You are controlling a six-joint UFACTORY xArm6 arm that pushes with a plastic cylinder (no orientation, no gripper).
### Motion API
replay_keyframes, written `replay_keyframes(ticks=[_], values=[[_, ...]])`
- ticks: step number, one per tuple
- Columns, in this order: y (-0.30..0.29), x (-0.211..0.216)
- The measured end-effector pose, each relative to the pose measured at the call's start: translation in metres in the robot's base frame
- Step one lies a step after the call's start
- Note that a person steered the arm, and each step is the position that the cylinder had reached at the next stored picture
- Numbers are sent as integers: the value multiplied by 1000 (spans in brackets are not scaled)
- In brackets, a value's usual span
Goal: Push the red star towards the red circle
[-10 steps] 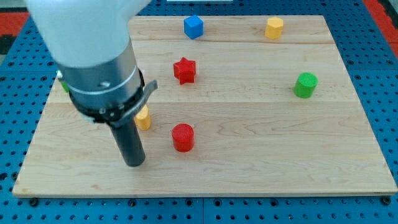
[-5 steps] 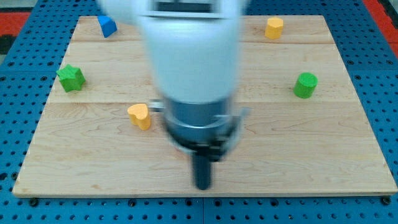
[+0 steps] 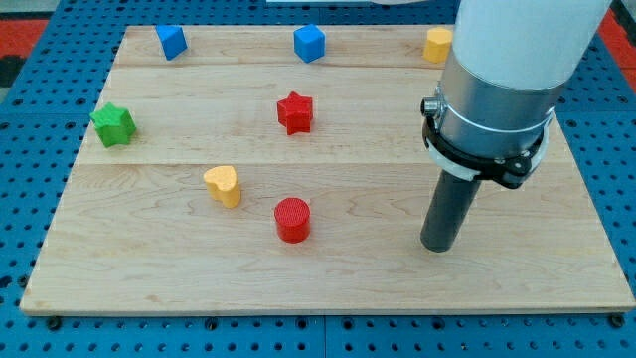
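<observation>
The red star [image 3: 295, 111] lies on the wooden board [image 3: 328, 278], above the middle. The red circle [image 3: 292, 219] stands below it, toward the view's bottom. The two are apart, with a bare strip of board between them. My tip [image 3: 436, 247] rests on the board well to the right of the red circle and touches no block. The arm's body rises from it toward the view's top right.
A yellow heart [image 3: 225, 185] lies left of the red circle. A green star [image 3: 114, 124] is at the left edge. Two blue blocks [image 3: 172, 41] [image 3: 309, 43] sit along the top. A yellow block [image 3: 436, 44] at the top is partly hidden by the arm.
My tip has swept from the left of the red circle across the bottom of the board to its right. The arm now covers the green cylinder. No block has moved.
</observation>
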State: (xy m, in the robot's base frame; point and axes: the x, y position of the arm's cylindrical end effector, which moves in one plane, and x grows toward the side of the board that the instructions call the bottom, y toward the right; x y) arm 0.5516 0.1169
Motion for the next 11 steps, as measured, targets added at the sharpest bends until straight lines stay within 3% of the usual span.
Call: replay_keyframes(ticks=[1,2,4,6,8,9,10,11], values=[[4,15],[4,56],[8,59],[-210,52],[-281,-77],[-263,-154],[-224,-194],[-136,-204]])
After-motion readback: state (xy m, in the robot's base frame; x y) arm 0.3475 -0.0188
